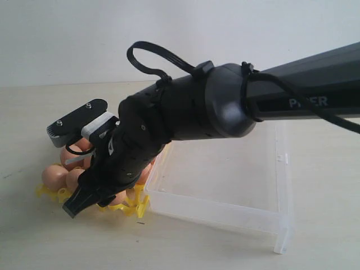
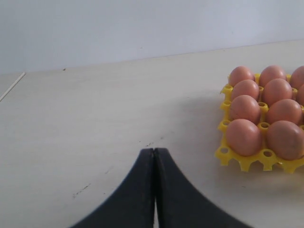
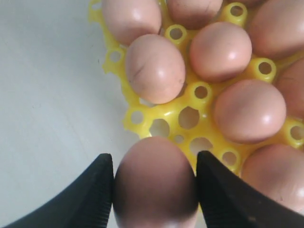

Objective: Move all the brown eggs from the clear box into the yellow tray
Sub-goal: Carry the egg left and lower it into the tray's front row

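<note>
Where the right fingers stood: above one corner of the yellow tray, with the tips angled down toward it.
Right fingers' state: clamped on one brown egg, with a black finger pressed against each side of it.
Brown egg in the grip: it sat between the two fingertips, over the tray's outer edge. Whether it touched the tray could not be told.
Cup: this open cup, with holes in its floor, lay just beyond the right fingertips.
Other brown eggs: they were seated in the tray's cups beyond the right fingertips, packed close to one another.
Left fingers: they were together, tips meeting with no gap, high over the table.
Tray from the left fingers: it lay ahead of them and off to one side, well apart.
Clear box: it rested on the table behind the right fingers, under the right arm and just beside the tray.
</note>
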Robot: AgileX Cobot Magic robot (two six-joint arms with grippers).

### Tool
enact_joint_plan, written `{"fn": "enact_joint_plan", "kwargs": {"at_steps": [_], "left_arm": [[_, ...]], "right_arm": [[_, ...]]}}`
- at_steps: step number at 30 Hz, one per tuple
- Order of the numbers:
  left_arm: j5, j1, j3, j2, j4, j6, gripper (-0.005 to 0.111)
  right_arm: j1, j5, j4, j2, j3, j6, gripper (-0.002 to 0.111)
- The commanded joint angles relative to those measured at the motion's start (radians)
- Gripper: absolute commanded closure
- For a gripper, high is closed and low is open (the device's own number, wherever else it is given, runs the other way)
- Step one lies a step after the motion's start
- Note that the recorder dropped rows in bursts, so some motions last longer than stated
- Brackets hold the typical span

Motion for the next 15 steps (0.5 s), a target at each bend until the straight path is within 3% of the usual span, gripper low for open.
{"fn": "enact_joint_plan", "kwargs": {"at_steps": [1, 7, 15], "left_arm": [[-0.014, 0.001, -0.004, -0.006, -0.007, -0.004, 0.107], [-0.014, 0.001, -0.004, -0.006, -0.007, -0.004, 0.107], [-0.014, 0.001, -0.004, -0.006, -0.007, -0.004, 0.107]], "right_arm": [[-0.016, 0.094, -0.006, 0.007, -0.074, -0.022, 0.108], [-0.034, 0.282, -0.001, 0.068, -0.196, -0.060, 0.108], [-0.040, 0.376, 0.001, 0.149, -0.319, -0.100, 0.108]]}}
